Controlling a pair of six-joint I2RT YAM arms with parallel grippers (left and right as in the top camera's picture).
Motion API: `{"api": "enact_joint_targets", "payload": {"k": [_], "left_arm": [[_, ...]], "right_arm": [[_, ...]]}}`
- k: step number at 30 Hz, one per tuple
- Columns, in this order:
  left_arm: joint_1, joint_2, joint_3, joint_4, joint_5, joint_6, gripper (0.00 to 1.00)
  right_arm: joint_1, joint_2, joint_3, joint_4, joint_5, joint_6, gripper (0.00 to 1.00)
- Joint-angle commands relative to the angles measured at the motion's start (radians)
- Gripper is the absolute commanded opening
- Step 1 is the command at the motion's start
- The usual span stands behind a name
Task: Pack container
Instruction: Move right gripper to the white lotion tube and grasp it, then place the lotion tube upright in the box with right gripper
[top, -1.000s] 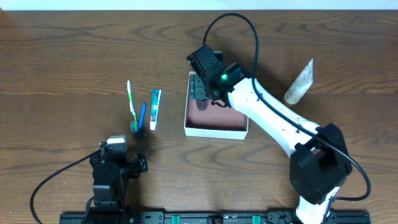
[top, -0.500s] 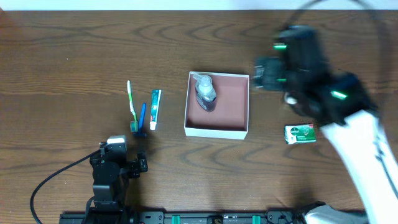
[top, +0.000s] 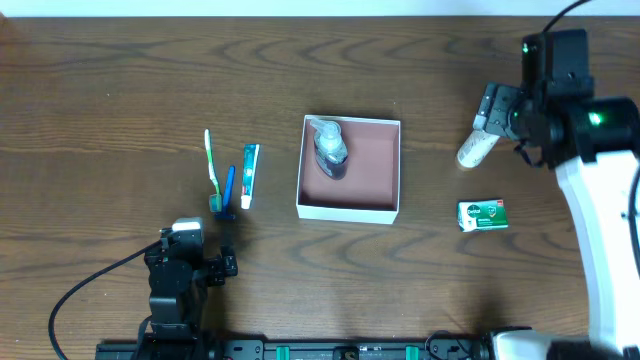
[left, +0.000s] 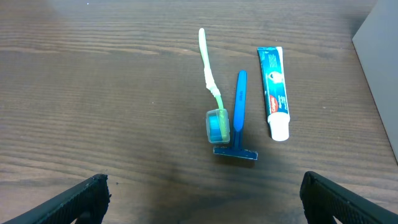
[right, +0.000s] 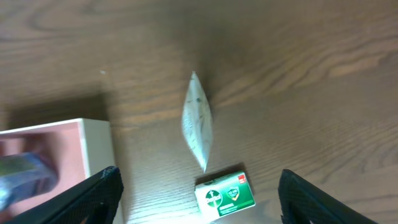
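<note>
The container (top: 386, 170), a square white-walled box with a reddish-brown inside, sits mid-table with a clear pump bottle (top: 330, 150) lying in its left half. Its wall also shows in the right wrist view (right: 96, 155). My right gripper (top: 503, 115) is open and empty, above a white squeeze tube and a green soap box (top: 482, 214). In the right wrist view the squeeze tube and soap box (right: 225, 194) are between the open fingers (right: 214, 200). My left gripper (top: 190, 262) is open and empty near the front edge (left: 217, 200).
Left of the container lie a green toothbrush (top: 211, 160), a blue razor (top: 228, 192) and a toothpaste tube (top: 249, 175). They show in the left wrist view too: toothbrush (left: 210, 87), razor (left: 238, 115), toothpaste (left: 274, 91). A black rail runs along the front edge.
My right arm has left the container, where the pump bottle now lies, and swung right to hover over the white squeeze tube and soap box. The left arm has not moved.
</note>
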Motion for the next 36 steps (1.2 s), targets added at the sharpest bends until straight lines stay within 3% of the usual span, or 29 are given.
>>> {"api": "enact_joint_targets", "payload": {"k": [1, 7, 14, 18, 21, 26, 36], "left_arm": [[0.005, -0.006, -0.017, -0.003, -0.004, -0.016, 0.98], [0.005, -0.006, -0.017, -0.003, -0.004, -0.016, 0.98], [0.005, -0.006, -0.017, -0.003, -0.004, -0.016, 0.98], [0.005, -0.006, -0.017, -0.003, -0.004, -0.016, 0.98], [0.005, -0.006, -0.017, -0.003, -0.004, -0.016, 0.98], [0.005, -0.006, -0.017, -0.003, -0.004, -0.016, 0.98], [0.005, -0.006, -0.017, -0.003, -0.004, -0.016, 0.98]], "right_arm": [[-0.042, 0.077, -0.006, 0.01, -0.037, -0.03, 0.76], [-0.058, 0.151, -0.006, 0.041, -0.072, -0.029, 0.5], [-0.058, 0.172, -0.007, 0.056, -0.091, -0.029, 0.5], [-0.058, 0.204, -0.007, 0.055, -0.117, -0.027, 0.29], [-0.058, 0.22, -0.007, 0.055, -0.121, -0.017, 0.25], [-0.058, 0.212, -0.006, 0.056, -0.116, -0.017, 0.04], [-0.058, 0.203, -0.006, 0.057, -0.108, -0.01, 0.01]]}}
